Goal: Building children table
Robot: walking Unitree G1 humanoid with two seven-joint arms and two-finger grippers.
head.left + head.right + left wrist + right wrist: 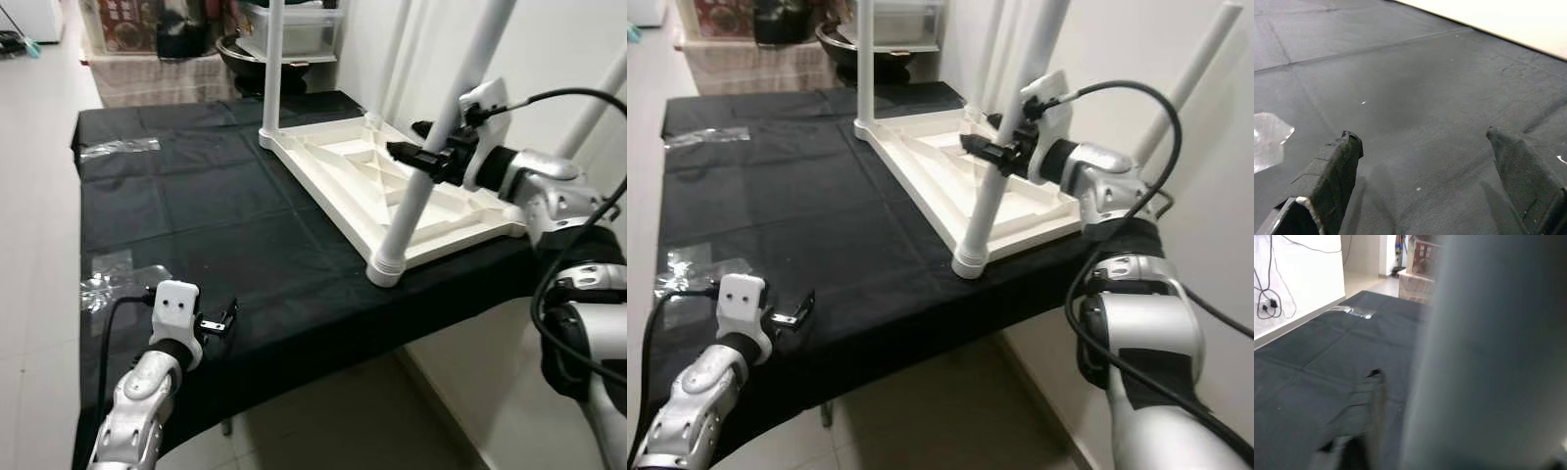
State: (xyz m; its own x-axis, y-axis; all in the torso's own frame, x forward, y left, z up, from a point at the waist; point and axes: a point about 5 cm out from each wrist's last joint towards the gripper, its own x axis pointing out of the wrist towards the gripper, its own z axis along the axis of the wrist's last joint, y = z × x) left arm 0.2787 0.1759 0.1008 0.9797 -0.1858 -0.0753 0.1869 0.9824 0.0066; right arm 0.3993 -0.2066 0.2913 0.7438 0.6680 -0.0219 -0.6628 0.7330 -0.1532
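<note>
The left gripper (1422, 139) is over a black cloth (1415, 73). Its two black fingers (1327, 171) stand wide apart, with nothing between them. The cloth has straight fold lines and some small white specks. A piece of clear tape (1268, 139) lies on the cloth, beside one finger. Farther off on the cloth there is a white table top.
</note>
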